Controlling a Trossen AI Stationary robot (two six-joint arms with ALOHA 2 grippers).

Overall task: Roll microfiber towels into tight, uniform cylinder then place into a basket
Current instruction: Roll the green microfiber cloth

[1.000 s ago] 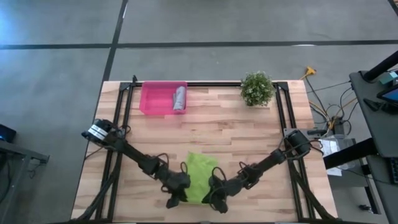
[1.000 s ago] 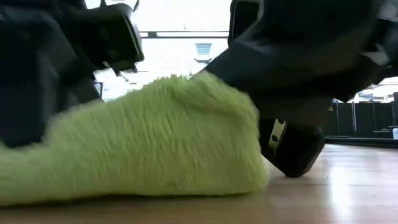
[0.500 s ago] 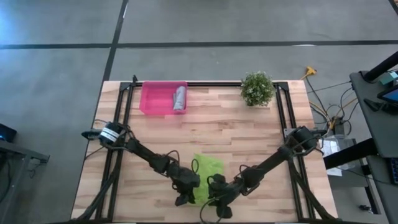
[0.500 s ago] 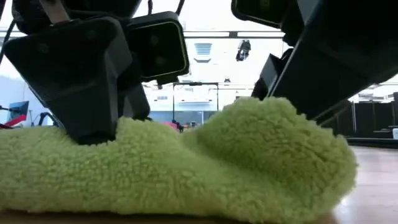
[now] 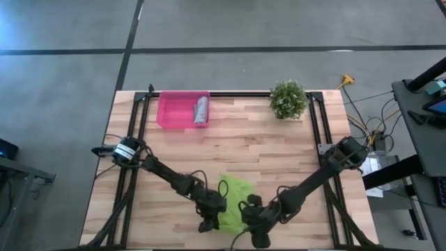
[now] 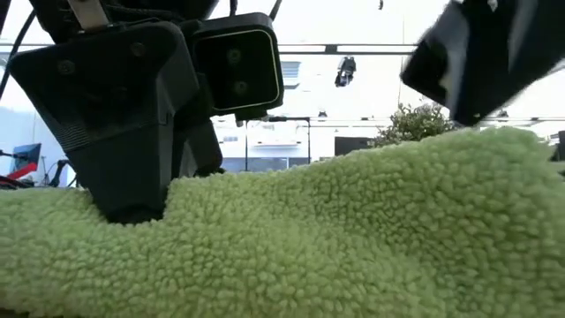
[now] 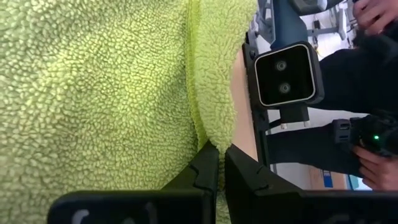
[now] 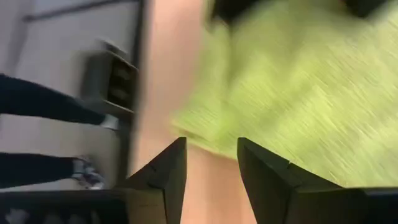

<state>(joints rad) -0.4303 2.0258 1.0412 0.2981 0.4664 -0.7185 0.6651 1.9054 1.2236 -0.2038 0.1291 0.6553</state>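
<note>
Left pincer [image 7: 216, 163]: fingers pressed together, pinching a fold at the edge of the lime green towel [image 7: 93, 81]; likely pinning that edge so the cloth stays put while it is worked.
Left pincer, from above [image 5: 209, 216]: low at the near edge of the counter [image 5: 265, 146], on the towel's left side.
Right pincer [image 8: 211, 163]: fingers spread, nothing between them; poised just off the towel's [image 8: 292, 81] border, over bare wood. Probably repositioning for a fresh grip.
Right pincer, from above [image 5: 254, 222]: near edge, at the towel's right side.
Lime green towel [image 5: 233, 202]: bunched and folded over, deep fluffy pile, a loose hump in the low view [image 6: 335, 238]; not a tight cylinder yet.
Grey towel [image 5: 201, 110]: rolled, lying in the right end of the pink tray [image 5: 171, 110] at the far left of the counter.
Potted plant [image 5: 288, 99]: far side, well apart.
</note>
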